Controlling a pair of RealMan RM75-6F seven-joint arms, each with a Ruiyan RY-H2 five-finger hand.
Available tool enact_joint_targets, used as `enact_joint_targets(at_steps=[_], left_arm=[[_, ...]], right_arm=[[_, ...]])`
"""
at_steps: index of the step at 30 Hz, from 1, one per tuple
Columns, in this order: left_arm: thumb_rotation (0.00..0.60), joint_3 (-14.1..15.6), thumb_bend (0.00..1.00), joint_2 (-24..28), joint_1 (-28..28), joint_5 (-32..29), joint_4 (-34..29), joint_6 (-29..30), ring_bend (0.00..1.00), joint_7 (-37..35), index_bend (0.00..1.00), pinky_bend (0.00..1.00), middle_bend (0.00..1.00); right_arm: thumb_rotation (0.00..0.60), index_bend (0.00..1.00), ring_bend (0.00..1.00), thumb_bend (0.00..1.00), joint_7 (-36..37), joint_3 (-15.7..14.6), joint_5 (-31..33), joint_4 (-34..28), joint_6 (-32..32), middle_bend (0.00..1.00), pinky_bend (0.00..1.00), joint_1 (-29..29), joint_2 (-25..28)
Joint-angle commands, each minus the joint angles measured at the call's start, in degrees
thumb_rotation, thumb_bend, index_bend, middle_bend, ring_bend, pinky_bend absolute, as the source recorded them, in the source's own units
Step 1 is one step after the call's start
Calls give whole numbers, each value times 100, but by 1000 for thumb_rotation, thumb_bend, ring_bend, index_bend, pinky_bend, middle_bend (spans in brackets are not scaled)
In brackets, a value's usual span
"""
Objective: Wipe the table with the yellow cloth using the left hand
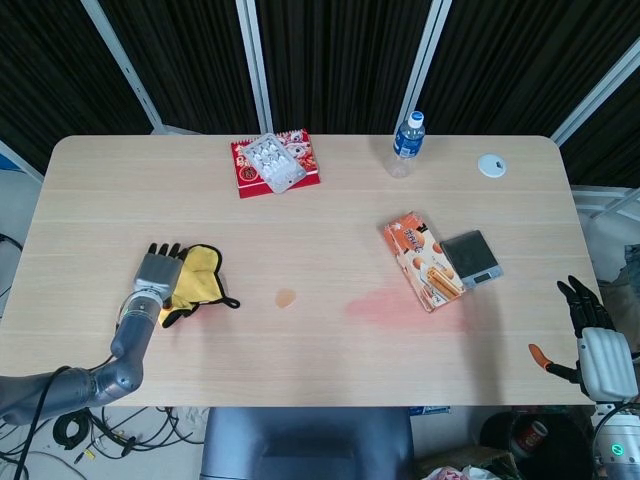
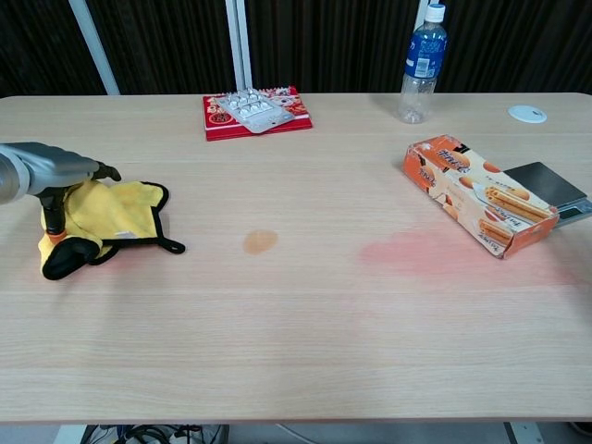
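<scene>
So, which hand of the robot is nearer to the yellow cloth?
Left. The left hand lies over the yellow cloth, at its left side. The right hand is off the table's far right edge, away from it.

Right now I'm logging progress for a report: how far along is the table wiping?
Barely started. Done: the left hand rests on the yellow cloth near the table's left edge. In hand: nothing shows wiping under way. Left: the orange spot and pink smear both remain. The right hand hangs off the table, open.
</scene>
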Motion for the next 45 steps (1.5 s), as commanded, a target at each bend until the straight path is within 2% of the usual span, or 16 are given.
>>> enact_joint_targets(at_steps=[1, 7, 12, 16, 19, 23, 26, 34, 45], left_arm=[[600, 3, 30, -12, -6, -6, 13, -1, 0, -10, 0, 55, 0], [600, 31, 33, -61, -31, -51, 80, -12, 0, -20, 0, 75, 0], [600, 46, 59, -120, -29, -22, 149, -5, 17, -64, 30, 149, 30], [600, 4, 209, -213, 30, 246, 255, 71, 177, -273, 234, 320, 215], [600, -59, 319, -315, 162, 843, 393, 276, 341, -676, 391, 477, 399], [600, -114, 380, -419, 310, 1395, 554, 465, 491, -1079, 532, 618, 564], [600, -137, 424, -475, 373, 1613, 646, 514, 575, -1193, 613, 686, 650], [600, -217, 446, -529, 493, 2195, 638, 685, 614, -1495, 663, 719, 695], [600, -485, 446, -381, 441, 3453, -201, 1197, 623, -1954, 678, 727, 705]], right_arm=[[600, 0, 0, 153, 1, -1, 0, 0, -1, 0, 129, 0, 0], [600, 0, 0, 153, -3, -2, 2, 2, -8, 0, 129, 3, -2], [600, 0, 0, 154, 0, -2, 6, -1, -13, 0, 129, 3, 0], [600, 0, 0, 155, -8, -5, 4, -5, -12, 0, 129, 1, 0], [600, 0, 0, 155, -10, -4, 8, -5, -14, 0, 129, 2, -1], [600, 0, 0, 155, -12, -8, 4, -10, -21, 0, 129, 5, -1], [600, 0, 0, 156, -10, -7, 2, -14, -15, 0, 129, 2, 2], [600, 0, 0, 155, 1, -1, 7, -17, -9, 0, 129, -1, 8], [600, 0, 0, 155, 27, 5, 12, -24, -4, 0, 129, -3, 13]])
